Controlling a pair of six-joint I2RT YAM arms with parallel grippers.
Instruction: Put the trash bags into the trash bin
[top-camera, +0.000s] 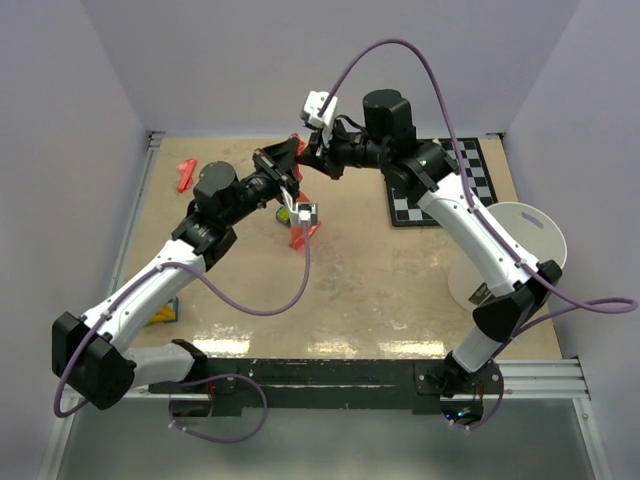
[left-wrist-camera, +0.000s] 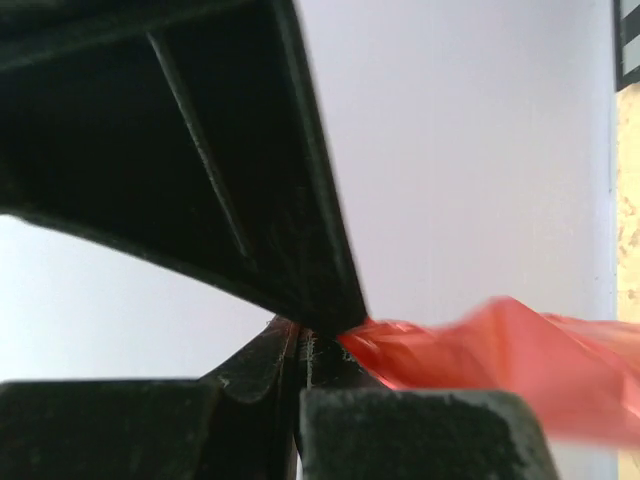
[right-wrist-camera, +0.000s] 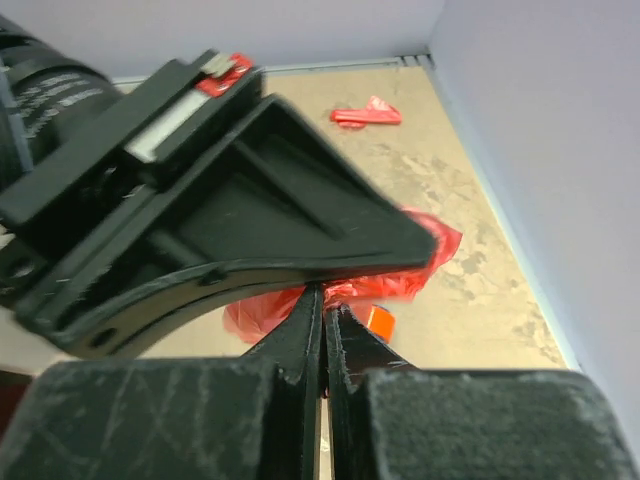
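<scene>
The left arm reaches from the near left corner, elbow bent, and its left tool (top-camera: 288, 160) meets the right tool (top-camera: 312, 158) above the middle of the surface (top-camera: 380, 290). The right arm rises from the near right corner, arches high and turns back toward the left. Both tools are clenched, tip to tip, each pinching the red trash bag (left-wrist-camera: 500, 350), which hangs crumpled between and below them. The white trash bin (top-camera: 525, 235) sits at the right edge, well apart from the bag and partly behind the right arm.
</scene>
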